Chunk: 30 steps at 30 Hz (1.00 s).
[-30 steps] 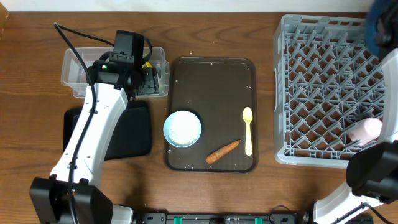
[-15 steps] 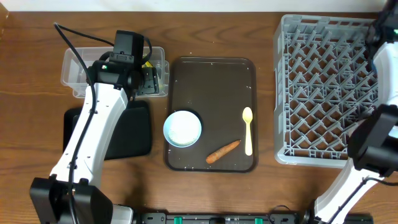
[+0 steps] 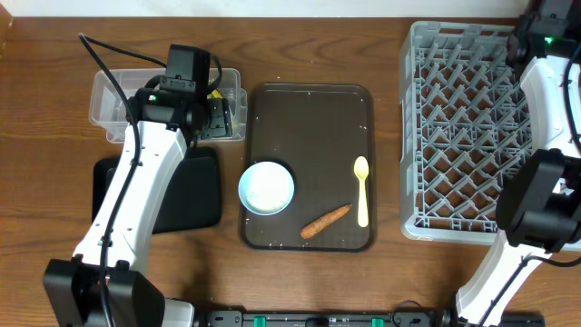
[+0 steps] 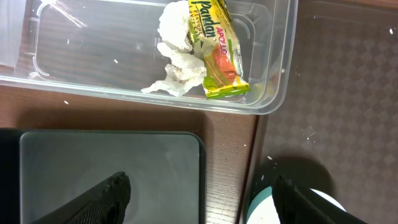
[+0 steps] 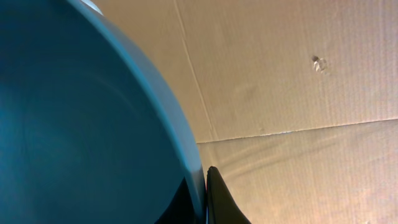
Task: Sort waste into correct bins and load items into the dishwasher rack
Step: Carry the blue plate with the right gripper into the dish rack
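In the left wrist view, a green-yellow-orange snack wrapper (image 4: 217, 56) and crumpled white tissue (image 4: 177, 59) lie inside the clear bin (image 3: 109, 102). My left gripper (image 4: 199, 186) hangs open and empty over the right end of the clear bin. My right gripper (image 5: 205, 180) is shut on the rim of the dark blue plate (image 5: 81, 124), which fills its view. In the overhead view the right arm (image 3: 545, 54) reaches over the far right corner of the grey dishwasher rack (image 3: 463, 127). On the tray lie a carrot piece (image 3: 325, 221), a pale yellow spoon (image 3: 362, 191) and a white bowl (image 3: 266, 188).
The dark brown tray (image 3: 309, 118) sits between the bins and the rack, dotted with white grains. A black cable (image 3: 100, 54) runs across the back left of the table. Cardboard (image 5: 298, 81) stands behind the plate in the right wrist view.
The right arm has swung from the rack's front right up to its far right corner, carrying the plate. A pink cup seen in the rack earlier no longer shows. The left arm has not moved.
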Tool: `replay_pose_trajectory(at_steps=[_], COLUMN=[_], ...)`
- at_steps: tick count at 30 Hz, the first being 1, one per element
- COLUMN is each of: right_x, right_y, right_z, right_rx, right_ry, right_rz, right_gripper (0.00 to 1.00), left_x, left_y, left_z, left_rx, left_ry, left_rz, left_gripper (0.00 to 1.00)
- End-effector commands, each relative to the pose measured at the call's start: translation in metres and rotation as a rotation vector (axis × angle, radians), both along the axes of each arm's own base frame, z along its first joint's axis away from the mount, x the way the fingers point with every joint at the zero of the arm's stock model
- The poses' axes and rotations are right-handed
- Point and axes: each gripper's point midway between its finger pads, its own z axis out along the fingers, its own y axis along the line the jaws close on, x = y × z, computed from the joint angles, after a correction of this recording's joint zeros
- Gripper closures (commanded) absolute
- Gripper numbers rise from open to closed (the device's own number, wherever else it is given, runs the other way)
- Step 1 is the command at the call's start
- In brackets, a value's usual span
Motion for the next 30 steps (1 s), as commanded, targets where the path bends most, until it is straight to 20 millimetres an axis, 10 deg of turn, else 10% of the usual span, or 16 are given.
replay_pose_trajectory(at_steps=[1,8,14,24,30], right_x=[0.013,0.009,0.006,-0.004,0.002], right_y=[0.022,0.061,0.092,0.111,0.191], right_z=[-0.022,-0.065,-0.095,-0.019,0.015], right_rx=[0.042,0.238,0.478,0.555,0.901], right_ry=[0.026,0.044,0.011,-0.155,-0.245], right_rz=[0.056,0.111,0.155,0.265,0.588], right_gripper=[0.97,0.64,0.57,0.25,0.14], left_x=[0.001,0.002,0.001,0.002,0.002], left_y=[0.003,0.003,0.003,0.003,0.003], left_z=[0.005,0.005,0.005,0.005,0.005], left_rx=[-0.001,0.000,0.000,0.000,0.000], left_ry=[-0.013,-0.013,-0.013,-0.013,-0.013], left_rz=[0.020,0.020,0.020,0.020,0.020], left_gripper=[0.25,0.25,0.24,0.24,0.24])
